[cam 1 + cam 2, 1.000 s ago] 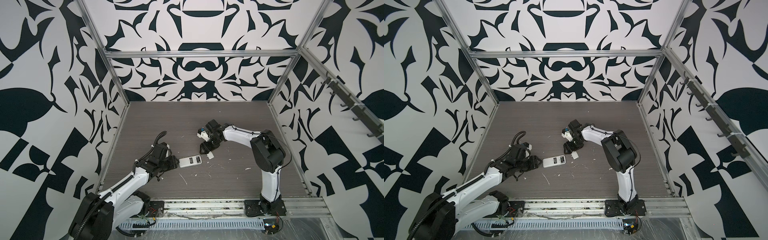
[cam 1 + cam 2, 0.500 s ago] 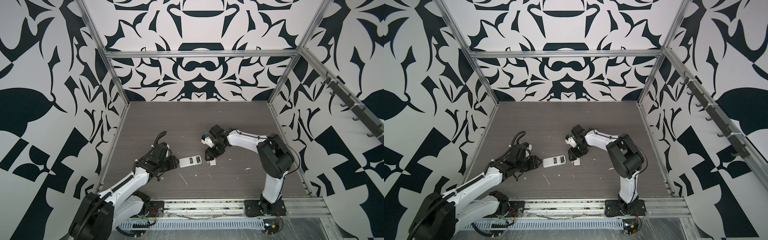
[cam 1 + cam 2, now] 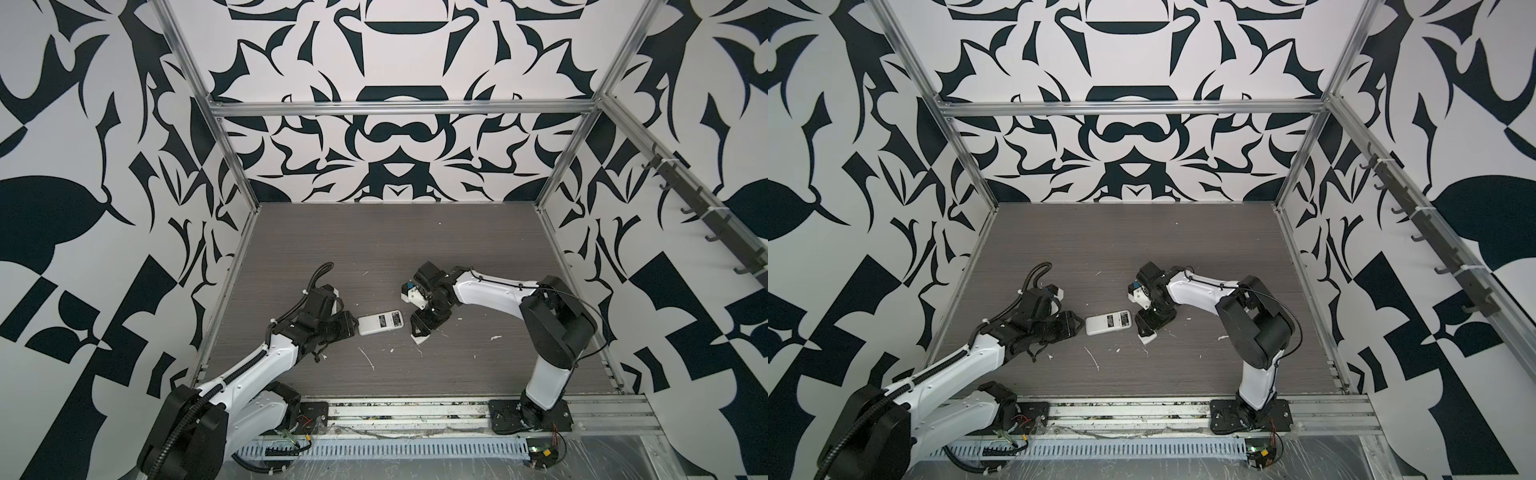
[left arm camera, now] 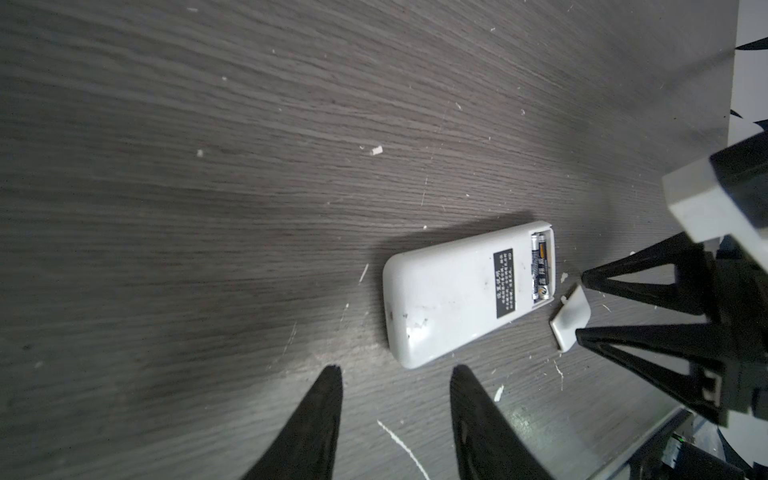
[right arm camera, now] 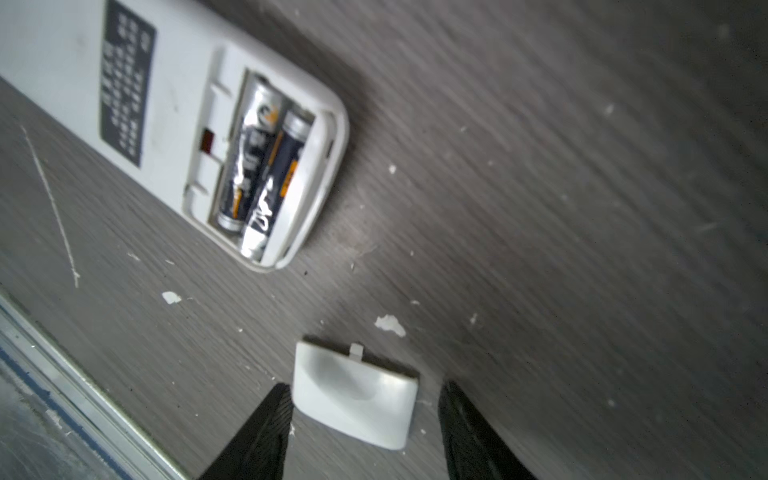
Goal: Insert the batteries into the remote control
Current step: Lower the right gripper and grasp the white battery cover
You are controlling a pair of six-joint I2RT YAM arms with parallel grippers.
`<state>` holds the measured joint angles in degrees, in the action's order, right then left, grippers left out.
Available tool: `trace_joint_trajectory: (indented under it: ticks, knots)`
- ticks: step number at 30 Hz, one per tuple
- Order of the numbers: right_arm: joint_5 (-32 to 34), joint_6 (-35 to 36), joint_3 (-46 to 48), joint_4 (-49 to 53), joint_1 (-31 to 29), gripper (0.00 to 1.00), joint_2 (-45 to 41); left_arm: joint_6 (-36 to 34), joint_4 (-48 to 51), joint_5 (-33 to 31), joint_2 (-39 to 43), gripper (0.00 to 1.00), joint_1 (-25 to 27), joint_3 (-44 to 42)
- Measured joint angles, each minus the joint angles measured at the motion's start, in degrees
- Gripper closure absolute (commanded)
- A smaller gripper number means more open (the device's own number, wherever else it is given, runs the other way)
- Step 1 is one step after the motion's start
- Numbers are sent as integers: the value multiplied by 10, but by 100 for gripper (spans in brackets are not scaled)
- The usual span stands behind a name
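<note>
The remote control (image 3: 380,323) (image 3: 1108,322) lies white back up on the table, its black label showing. Its compartment is uncovered at the end nearest my right arm. Both batteries (image 5: 259,166) (image 4: 664,266) lie side by side inside it. The loose white cover plate (image 5: 353,401) (image 4: 570,316) (image 3: 419,338) rests flat on the table just beyond that end. My right gripper (image 5: 365,388) (image 3: 422,328) is open and straddles the plate, one finger at its edge, the other apart from it. My left gripper (image 4: 395,372) (image 3: 347,328) is open and empty, just short of the remote's other end.
White flecks and a long thin white sliver (image 3: 368,359) litter the grey wood table (image 3: 415,249). The aluminium front rail (image 3: 415,409) runs close behind both arm bases. Patterned walls enclose the table on three sides.
My right gripper has come back towards me from beside the remote's end to straddle the cover plate. My left arm and the remote have not moved.
</note>
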<state>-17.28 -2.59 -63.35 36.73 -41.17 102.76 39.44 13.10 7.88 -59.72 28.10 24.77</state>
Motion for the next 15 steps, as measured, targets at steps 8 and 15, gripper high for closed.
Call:
trace_joint_trajectory:
  ticks: [8, 15]
  knots:
    - [56, -24, 0, 16, -36, 21, -25, 0, 0, 0, 1, 53, 0, 0]
    - [108, -103, 20, -3, -88, 12, -57, 2, 0, 0, 7, 53, 0, -5]
